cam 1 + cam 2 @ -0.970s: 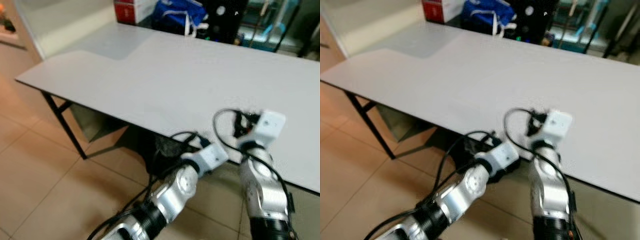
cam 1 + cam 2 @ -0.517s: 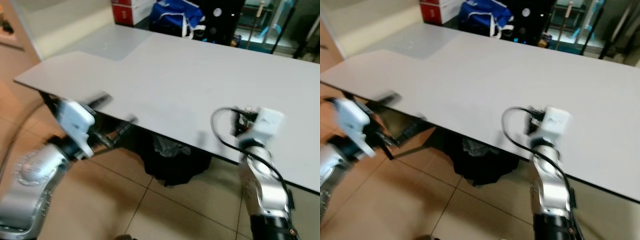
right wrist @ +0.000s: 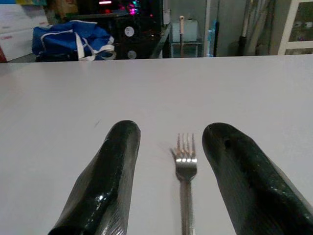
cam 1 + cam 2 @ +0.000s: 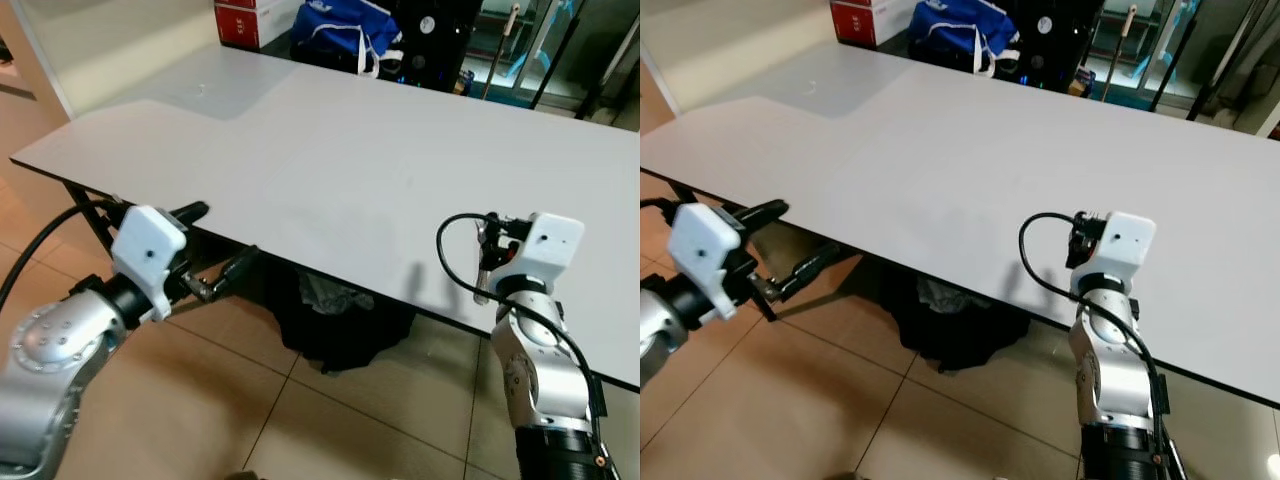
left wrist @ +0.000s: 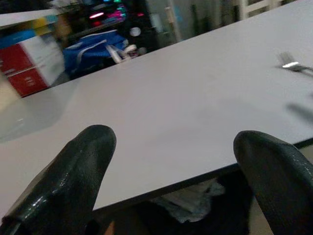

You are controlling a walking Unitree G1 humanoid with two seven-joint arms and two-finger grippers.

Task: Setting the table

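A silver fork point(image 3: 185, 166) lies flat on the white table point(image 4: 340, 150), its tines pointing away from me. My right gripper point(image 3: 172, 132) is open and high over the table near its front edge, its black fingers above and short of the fork, not touching it. My left gripper point(image 4: 215, 240) is open and empty at the table's front left edge, well above the tabletop. The left wrist view looks across the table between its fingers point(image 5: 83, 166), with the fork point(image 5: 293, 64) small and far off to the side.
A blue bag point(image 4: 345, 25) and a red and white box point(image 4: 245, 15) stand beyond the table's far edge, with dark equipment point(image 4: 440, 35) beside them. A black bag point(image 4: 340, 320) sits on the tiled floor under the table. The black table legs point(image 4: 95, 210) are well below my left gripper.
My left arm has swung from in front of the table's middle, beside the right arm, out to the front left edge. The right gripper has stayed put above the table. The camera shifted slightly.
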